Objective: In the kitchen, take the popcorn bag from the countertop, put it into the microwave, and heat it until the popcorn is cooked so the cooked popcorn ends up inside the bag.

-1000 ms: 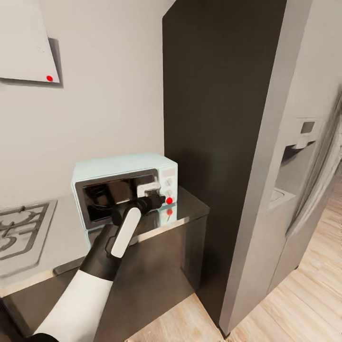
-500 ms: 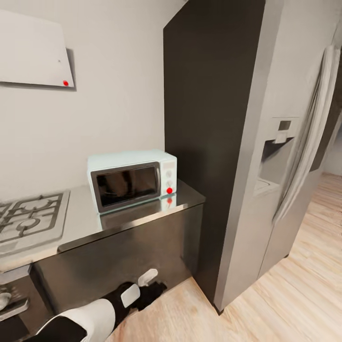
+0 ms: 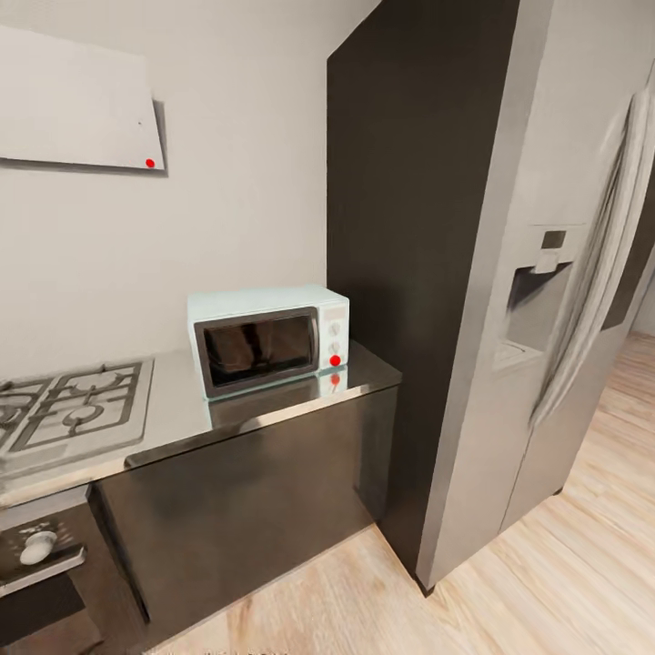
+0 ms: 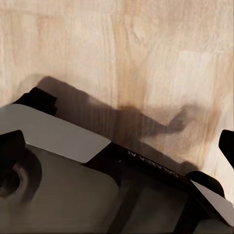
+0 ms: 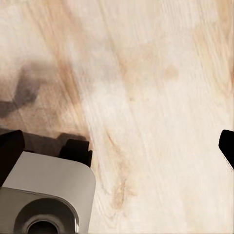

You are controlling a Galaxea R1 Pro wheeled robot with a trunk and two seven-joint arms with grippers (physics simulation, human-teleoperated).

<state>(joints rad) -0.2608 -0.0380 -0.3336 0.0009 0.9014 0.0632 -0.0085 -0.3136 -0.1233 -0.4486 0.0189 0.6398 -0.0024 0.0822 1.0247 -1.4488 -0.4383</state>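
Centre frame, the microwave [image 3: 268,348] sits door-closed on the worktop [image 3: 173,414] by the fridge [image 3: 546,300], reachable; both wrist views face floor [image 5: 146,97], each gripper apparently spread.

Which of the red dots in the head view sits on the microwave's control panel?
The lower one, on the microwave; the other red dot marks the white wall cabinet.

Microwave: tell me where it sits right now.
In the head view the microwave stands door shut at the right end of the countertop, between the gas hob and the tall dark cabinet.
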